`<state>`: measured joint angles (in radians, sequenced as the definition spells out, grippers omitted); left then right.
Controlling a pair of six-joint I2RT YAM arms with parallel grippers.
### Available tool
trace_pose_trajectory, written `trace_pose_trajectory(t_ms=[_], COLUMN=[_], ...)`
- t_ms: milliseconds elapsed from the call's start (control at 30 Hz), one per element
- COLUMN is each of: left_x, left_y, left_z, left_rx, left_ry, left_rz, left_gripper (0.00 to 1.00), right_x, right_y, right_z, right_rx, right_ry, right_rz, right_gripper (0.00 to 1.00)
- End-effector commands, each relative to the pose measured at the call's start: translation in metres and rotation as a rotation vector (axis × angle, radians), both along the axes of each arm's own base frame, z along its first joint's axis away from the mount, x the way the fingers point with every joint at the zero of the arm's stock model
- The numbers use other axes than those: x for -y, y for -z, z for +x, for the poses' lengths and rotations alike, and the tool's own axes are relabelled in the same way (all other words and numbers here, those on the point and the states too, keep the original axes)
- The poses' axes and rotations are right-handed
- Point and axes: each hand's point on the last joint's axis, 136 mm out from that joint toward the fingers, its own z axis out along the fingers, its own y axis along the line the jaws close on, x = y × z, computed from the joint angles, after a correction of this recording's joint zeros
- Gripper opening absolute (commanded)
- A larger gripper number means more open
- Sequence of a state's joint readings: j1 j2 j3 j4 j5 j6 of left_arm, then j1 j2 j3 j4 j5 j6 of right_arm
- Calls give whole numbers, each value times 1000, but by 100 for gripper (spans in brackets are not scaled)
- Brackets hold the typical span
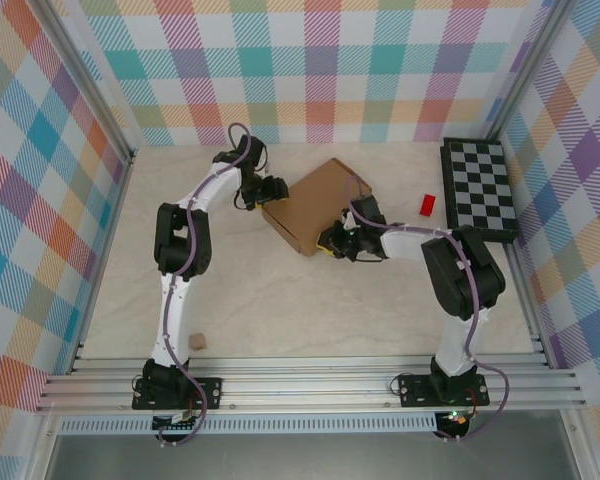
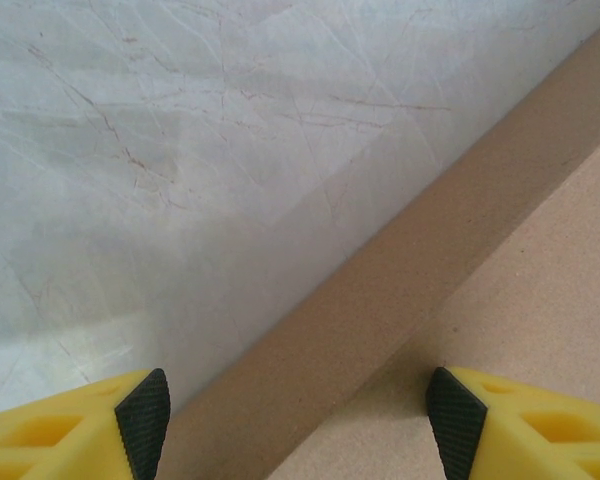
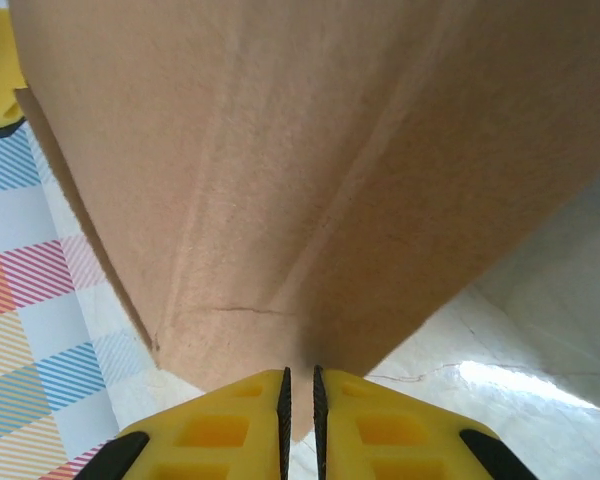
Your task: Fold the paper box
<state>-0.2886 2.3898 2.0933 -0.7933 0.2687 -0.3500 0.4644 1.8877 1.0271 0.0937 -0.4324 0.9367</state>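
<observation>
The paper box [image 1: 315, 205] is plain brown cardboard, lying mid-table a little toward the back. My left gripper [image 1: 267, 190] is at its left edge and stands open. In the left wrist view the fingers [image 2: 145, 420] straddle a raised cardboard wall [image 2: 400, 280], one pad over the table and the other over the box panel. My right gripper [image 1: 337, 240] is at the box's near right corner. In the right wrist view it [image 3: 300, 405] is shut on a thin cardboard flap [image 3: 280, 180] that rises steeply in front of the camera.
A black-and-white checkered board [image 1: 477, 187] lies at the back right, with a small red block [image 1: 427, 204] beside it. A tiny tan cube [image 1: 198, 342] sits near the left arm's base. Plaid walls close in the pale table [image 1: 310, 310] on three sides.
</observation>
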Motion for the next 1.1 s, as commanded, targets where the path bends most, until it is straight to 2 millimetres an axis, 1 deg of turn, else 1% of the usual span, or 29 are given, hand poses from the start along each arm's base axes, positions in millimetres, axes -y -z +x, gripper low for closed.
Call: trace_pose_trajectory(t_ms=[0, 133, 267, 467, 533, 633, 800, 900, 1000, 1067], left_x=[-7, -5, -2, 3, 3, -8, -21, -25, -25, -25], left_y=[47, 49, 53, 60, 60, 58, 57, 56, 57, 56], left_z=[-51, -57, -68, -84, -85, -82, -74, -71, -69, -69], left_rx=[-205, -210, -221, -236, -230, -213, -208, -202, -204, -205], left_ry=[12, 0, -16, -62, -80, -96, -126, -137, -135, -134], left_rz=[106, 99, 84, 37, 33, 84, 103, 110, 115, 113], left_gripper=[71, 71, 71, 71, 71, 71, 71, 71, 71, 71], right_x=[-16, -24, -33, -44, -45, -41, -28, -28, -33, -36], right_y=[-3, -3, -4, 1, 0, -2, 0, 0, -1, 0], right_z=[5, 4, 5, 7, 7, 3, -15, -22, -30, -31], right_rx=[-3, 11, 23, 31, 40, 38, 14, -2, -3, -1], right_ry=[-1, -10, -8, 5, 12, 10, 3, -2, -16, -17], right_rz=[52, 65, 107, 142, 145, 127, 78, 91, 89, 81], right_gripper=[16, 16, 16, 16, 16, 16, 16, 16, 16, 16])
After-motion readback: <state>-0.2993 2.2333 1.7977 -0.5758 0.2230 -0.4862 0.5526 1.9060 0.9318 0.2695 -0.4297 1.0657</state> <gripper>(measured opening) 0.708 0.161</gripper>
